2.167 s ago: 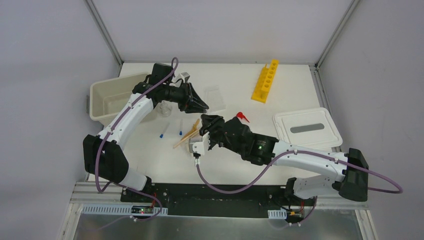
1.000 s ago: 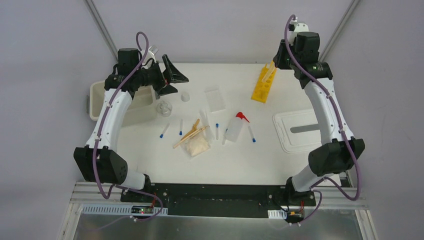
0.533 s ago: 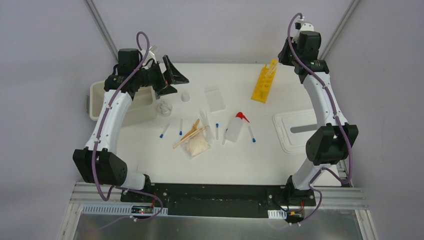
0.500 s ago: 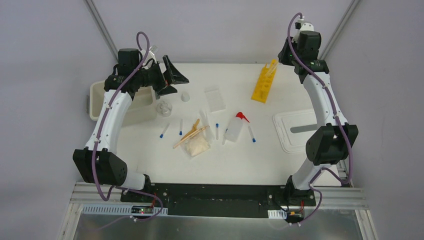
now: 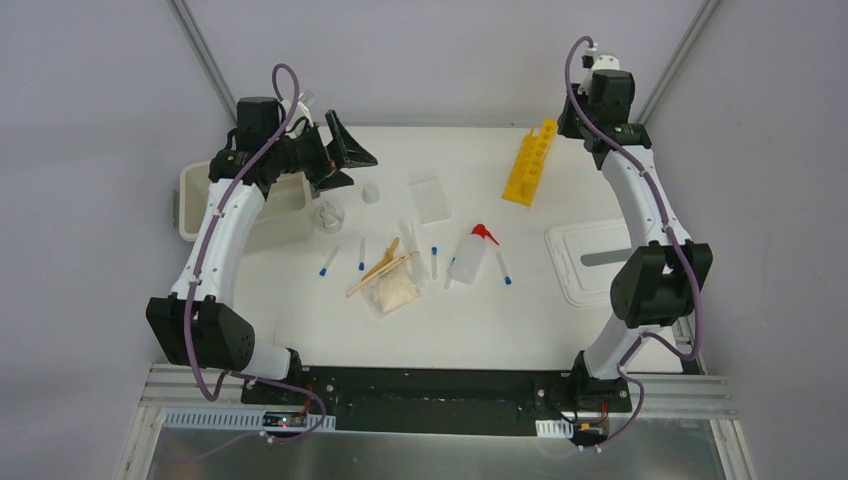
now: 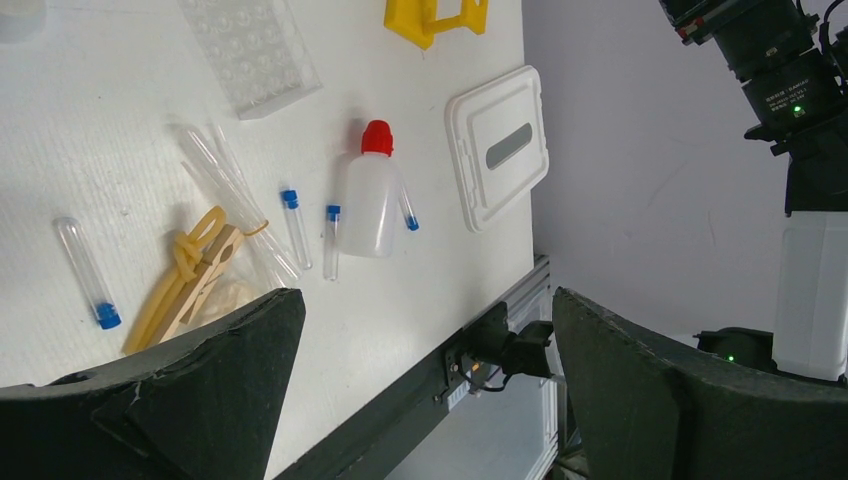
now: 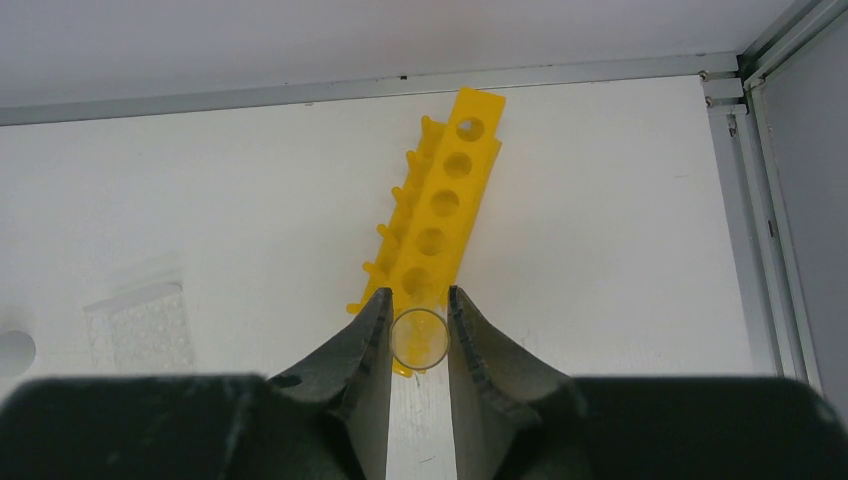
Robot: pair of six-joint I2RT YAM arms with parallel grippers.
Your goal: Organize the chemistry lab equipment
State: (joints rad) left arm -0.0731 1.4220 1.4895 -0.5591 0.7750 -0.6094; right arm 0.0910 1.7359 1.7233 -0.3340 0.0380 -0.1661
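Right wrist: right claw (image 7: 417, 308) holds 1 clear tube (image 7: 418, 340) over the empty yellow rack (image 7: 446, 208); left claw (image 6: 425, 300) wide; other tubes (image 5: 507, 279) unsorted.

White tabletop (image 5: 520, 330) between plain pale grey walls (image 5: 100, 100), slanted aluminium corner posts (image 5: 206, 60).

- Tube rack (image 5: 529, 161): yellow, row of round holes.
- Squeeze bottle (image 5: 467, 256): translucent white, red nozzle.
- Small tubes (image 5: 327, 263): clear, blue caps.
- Sticks (image 5: 378, 268): pale tan.
- Tray (image 6: 250, 50): clear, dimpled.
- Lid (image 5: 570, 275): white.
- Bin (image 5: 190, 205): cream.
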